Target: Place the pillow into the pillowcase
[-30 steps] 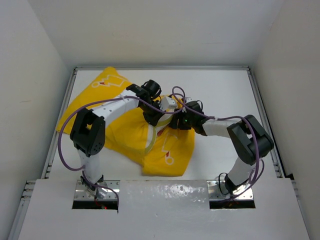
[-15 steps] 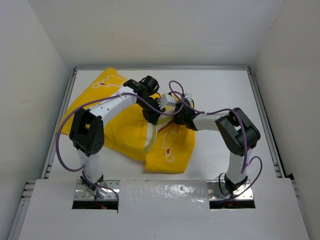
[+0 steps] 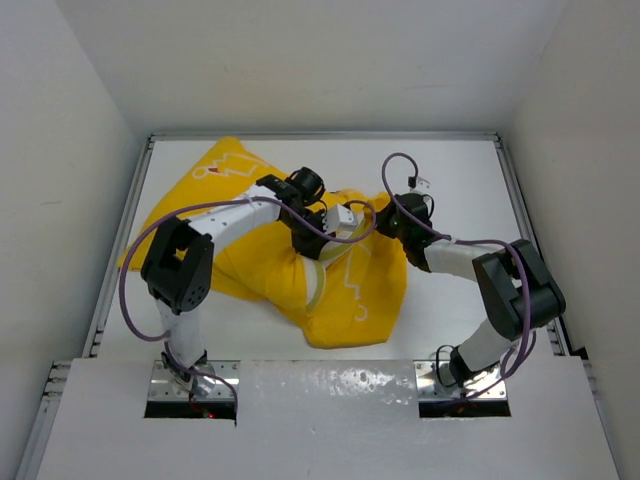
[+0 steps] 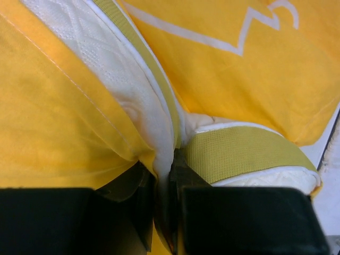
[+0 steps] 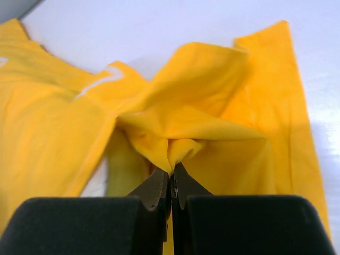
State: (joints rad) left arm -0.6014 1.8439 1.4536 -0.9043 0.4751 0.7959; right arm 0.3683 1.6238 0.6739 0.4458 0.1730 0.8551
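Observation:
The yellow pillowcase point(image 3: 260, 270) lies bunched across the middle and left of the table. A strip of the cream pillow point(image 3: 316, 290) shows at its opening; the rest is hidden under the fabric. My left gripper point(image 3: 310, 225) is shut on the pillow's white quilted edge point(image 4: 133, 101), next to its yellow-green trim point(image 4: 239, 154), with pillowcase cloth point(image 4: 58, 122) draped on its left. My right gripper point(image 3: 388, 222) is shut on a pinched fold of the pillowcase point(image 5: 180, 138), lifted off the table. The left gripper's point(image 4: 164, 175) and the right gripper's point(image 5: 171, 172) jaws are pressed together.
Raised rails border the table on the left point(image 3: 128, 230) and right point(image 3: 525, 230), with white walls beyond. Purple cables point(image 3: 395, 165) loop above both arms. Bare white tabletop point(image 3: 460, 180) lies behind and to the right of the right gripper.
My right gripper has shut on the pillowcase fabric and drawn it to the right, spreading the cloth that way. The left gripper has kept its grip and shifted little.

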